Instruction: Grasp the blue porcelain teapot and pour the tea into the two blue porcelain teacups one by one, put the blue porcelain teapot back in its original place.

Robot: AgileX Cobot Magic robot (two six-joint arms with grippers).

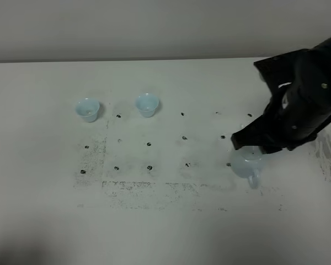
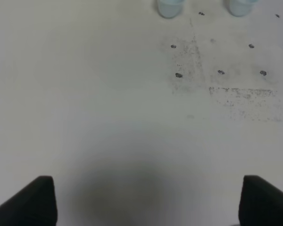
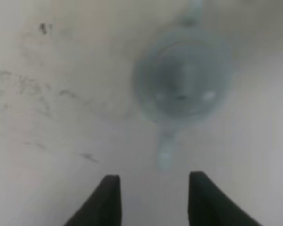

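A white tabletop (image 1: 44, 221) is stretching back to a plain pale wall (image 1: 127, 27) under soft, even light. Small dark marks (image 1: 149, 144) are dotting its middle in rows, with speckled scuffing (image 1: 143, 187) running along toward the near edge.

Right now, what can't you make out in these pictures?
Teapot: exterior high view, the right arm covers its upper part.
Teapot again: right wrist view, too blurred to tell spout from handle.
Two teacups: left wrist view, cut off by the frame edge; exterior high view, too small to show contents.
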